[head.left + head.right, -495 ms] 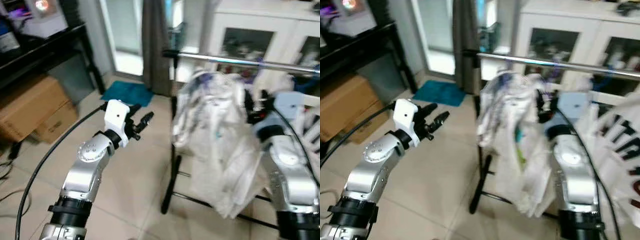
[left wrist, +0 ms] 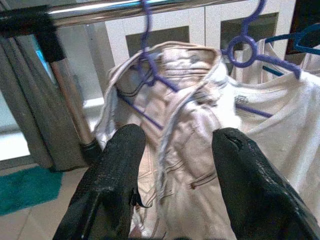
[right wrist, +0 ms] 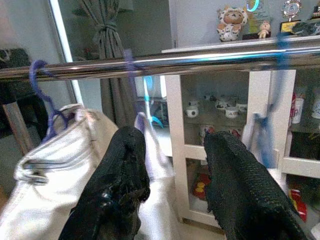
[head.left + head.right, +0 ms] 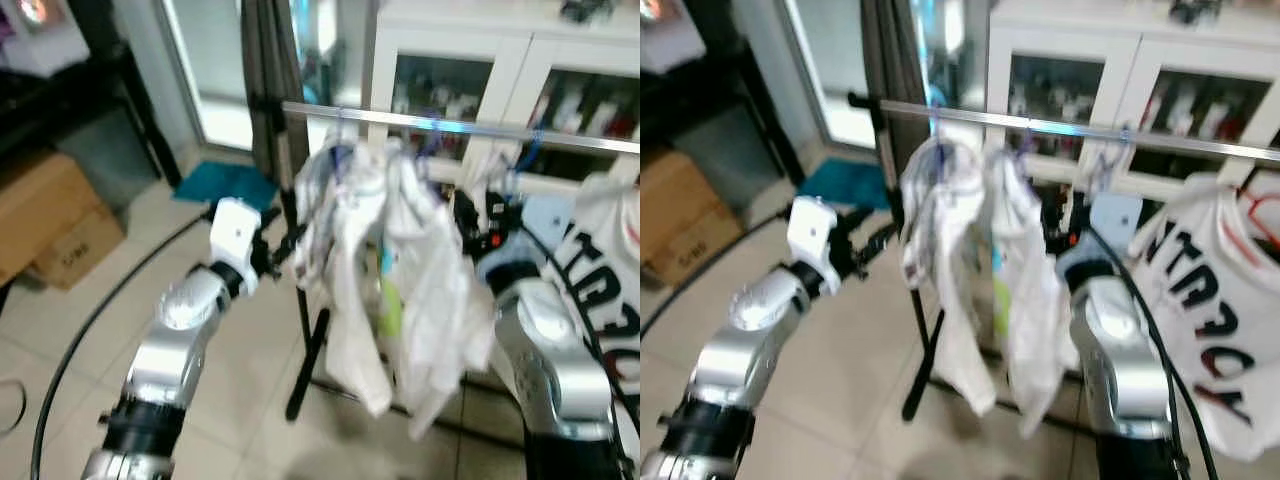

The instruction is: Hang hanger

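Purple hanger (image 2: pixel 150 75) hooked over the steel rail (image 4: pixel 1060 125) near its left end, carrying a white garment (image 4: pixel 345 290). Left end effector (image 2: pixel 172 150) open just before that garment; right end effector (image 3: pixel 172 145) open below the rail.

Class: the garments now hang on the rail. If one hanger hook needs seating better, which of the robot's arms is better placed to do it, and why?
Probably the right. Its gripper is open just under the rail among the hanger hooks; the left gripper, also open, sits lower, facing the garments.
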